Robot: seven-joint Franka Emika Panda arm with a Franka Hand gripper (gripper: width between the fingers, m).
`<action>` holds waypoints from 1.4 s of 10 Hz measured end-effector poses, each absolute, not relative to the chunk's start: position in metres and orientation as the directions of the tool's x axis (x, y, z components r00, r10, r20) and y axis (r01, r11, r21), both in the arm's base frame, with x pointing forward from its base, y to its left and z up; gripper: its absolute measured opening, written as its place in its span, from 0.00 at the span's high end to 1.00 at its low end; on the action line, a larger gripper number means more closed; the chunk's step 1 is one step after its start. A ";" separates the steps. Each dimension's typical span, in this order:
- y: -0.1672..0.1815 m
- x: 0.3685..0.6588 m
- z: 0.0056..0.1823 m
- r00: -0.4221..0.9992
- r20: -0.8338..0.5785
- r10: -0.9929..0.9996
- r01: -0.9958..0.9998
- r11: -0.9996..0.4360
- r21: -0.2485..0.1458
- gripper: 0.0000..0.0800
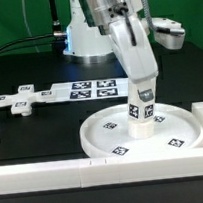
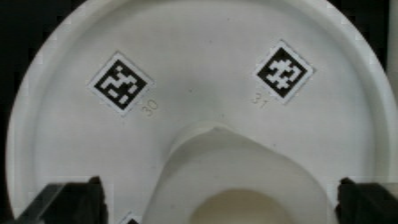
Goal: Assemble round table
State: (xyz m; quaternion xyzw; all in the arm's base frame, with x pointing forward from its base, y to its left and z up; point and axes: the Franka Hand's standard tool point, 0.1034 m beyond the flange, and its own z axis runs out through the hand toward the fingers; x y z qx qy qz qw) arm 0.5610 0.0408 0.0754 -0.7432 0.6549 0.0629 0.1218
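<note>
Exterior view: cylinder (image 1: 142, 119) upright, axis vertical, on disc (image 1: 96, 132)

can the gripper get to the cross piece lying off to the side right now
Probably yes, but not at once. The cross piece lies flat in the open with nothing on it. The gripper is down around the cylinder standing on the disc, so it would have to lift clear first.

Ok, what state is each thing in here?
disc: flat on table, rim up.
cylinder: upright at disc's centre.
cross: flat on table, untouched.
jaws: astride cylinder; grip unclear.
</note>
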 end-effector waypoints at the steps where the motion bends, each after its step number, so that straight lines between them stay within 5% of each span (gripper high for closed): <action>1: 0.041 0.561 0.075 0.202 -0.245 -0.948 -0.977 -0.179 -0.115 0.19; 4: 0.040 0.560 0.074 0.468 -0.197 -0.861 -0.882 -0.443 -0.161 0.19; 8: 0.042 0.565 0.077 0.848 -0.120 -0.516 -0.530 -0.833 -0.161 0.19; 14: 0.037 0.566 0.074 0.994 -0.034 -0.104 -0.108 -0.979 -0.176 0.19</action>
